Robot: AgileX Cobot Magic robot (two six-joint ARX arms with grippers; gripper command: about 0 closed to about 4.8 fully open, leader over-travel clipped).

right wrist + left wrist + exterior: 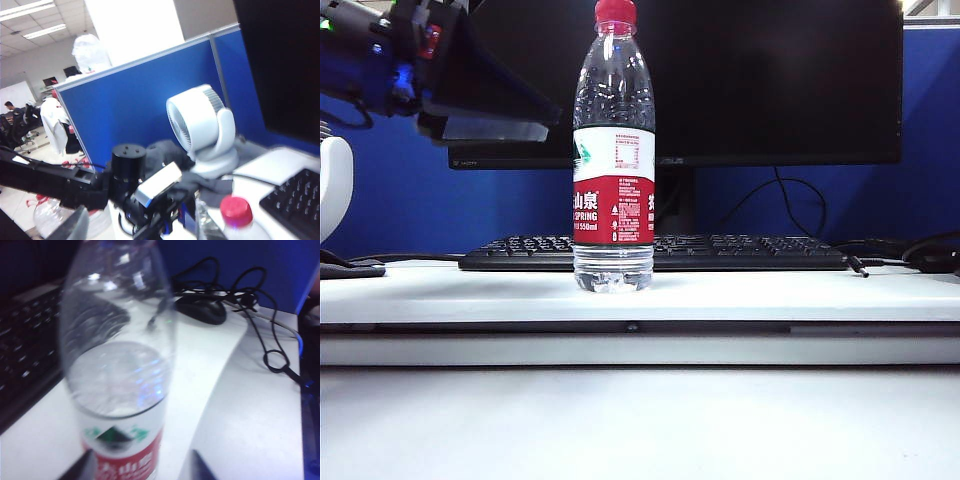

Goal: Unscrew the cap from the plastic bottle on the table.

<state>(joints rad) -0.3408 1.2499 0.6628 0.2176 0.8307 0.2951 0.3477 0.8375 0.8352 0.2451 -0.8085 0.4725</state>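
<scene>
The plastic bottle [613, 150] stands upright in the middle of the white table [770, 295], in front of the keyboard, with its red cap [615, 12] on. My left gripper [535, 118] hovers high to the bottle's left, apart from it. In the left wrist view its open gripper [144, 469] has blurred fingertips [82, 467] flanking the bottle's label [127, 460]. My right gripper [140, 227] is open and out of the exterior view. The cap [236, 210] lies just outside one of its fingers [210, 225].
A black keyboard [655, 252] and a dark monitor [720, 80] stand behind the bottle. A mouse with tangled cables [202, 310] lies at the table's right end. A white fan [202, 130] stands at the left end before a blue partition.
</scene>
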